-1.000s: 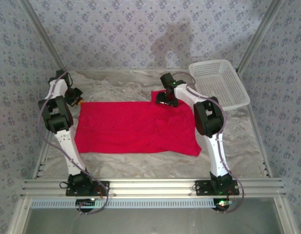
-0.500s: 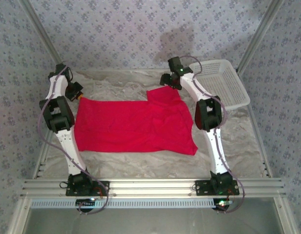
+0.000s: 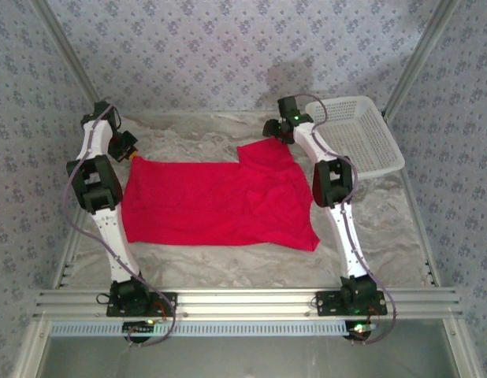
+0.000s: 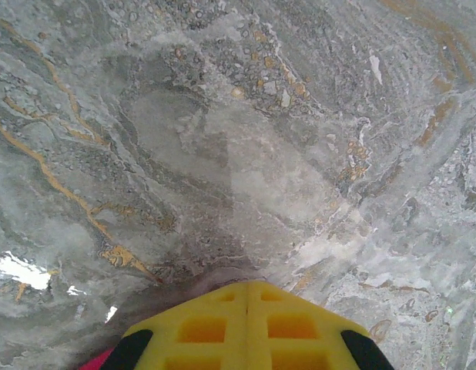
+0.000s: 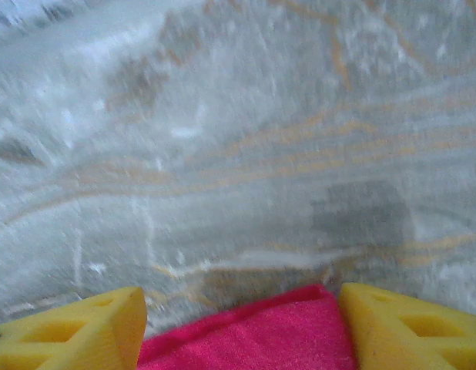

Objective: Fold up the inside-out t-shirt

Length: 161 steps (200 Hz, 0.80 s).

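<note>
The inside-out t-shirt lies spread flat and bright red in the middle of the table. Its far left corner is drawn to a point at my left gripper. In the left wrist view that gripper has its yellow fingers pressed together, and a sliver of the red cloth shows at the bottom left. My right gripper sits just beyond the raised flap at the shirt's far right. In the right wrist view that gripper is open, and the shirt's edge lies between its spread fingers.
A white mesh basket stands at the far right corner, close to the right arm. The marbled grey table cover shows all round the shirt. Metal frame posts and patterned walls close in the back and sides.
The right gripper carried the shirt's far right part outward, unfolding a flap, then drew back toward the basket with its fingers apart. The left gripper edged farther away, stretching the left corner.
</note>
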Tool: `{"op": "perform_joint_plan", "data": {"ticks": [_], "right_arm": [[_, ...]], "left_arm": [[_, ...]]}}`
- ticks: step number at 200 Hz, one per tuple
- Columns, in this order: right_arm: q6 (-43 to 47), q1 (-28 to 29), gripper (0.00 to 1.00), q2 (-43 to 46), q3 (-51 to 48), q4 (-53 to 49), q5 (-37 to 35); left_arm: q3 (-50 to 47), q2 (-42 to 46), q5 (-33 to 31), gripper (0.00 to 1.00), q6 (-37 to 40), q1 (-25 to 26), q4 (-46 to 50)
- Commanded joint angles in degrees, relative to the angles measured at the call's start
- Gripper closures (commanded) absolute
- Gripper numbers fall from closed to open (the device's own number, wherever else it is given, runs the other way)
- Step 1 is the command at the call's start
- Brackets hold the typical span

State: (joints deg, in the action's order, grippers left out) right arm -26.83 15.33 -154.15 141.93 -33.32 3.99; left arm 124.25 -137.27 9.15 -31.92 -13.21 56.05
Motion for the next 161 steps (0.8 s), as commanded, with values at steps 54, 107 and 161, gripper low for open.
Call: {"op": "perform_joint_plan", "data": {"ticks": [54,107,161], "right_arm": [[-3.5,-2.6,0.86,-3.1,3.1,2.6,7.0],[-6.1,-3.9,1.00,1.9,5.3,2.8,10.6],[-8.3,-4.5,1.00,9.7,4.9,3.5,19.1]], "left_arm": [[3.0,0.6,0.3,1.00,1.4,-0.1,3.4],[6.0,1.3,2.9,1.00,1.9,-0.4,5.0],[9.2,2.5,5.9,1.00,1.7,-1.1,6.4]]}}
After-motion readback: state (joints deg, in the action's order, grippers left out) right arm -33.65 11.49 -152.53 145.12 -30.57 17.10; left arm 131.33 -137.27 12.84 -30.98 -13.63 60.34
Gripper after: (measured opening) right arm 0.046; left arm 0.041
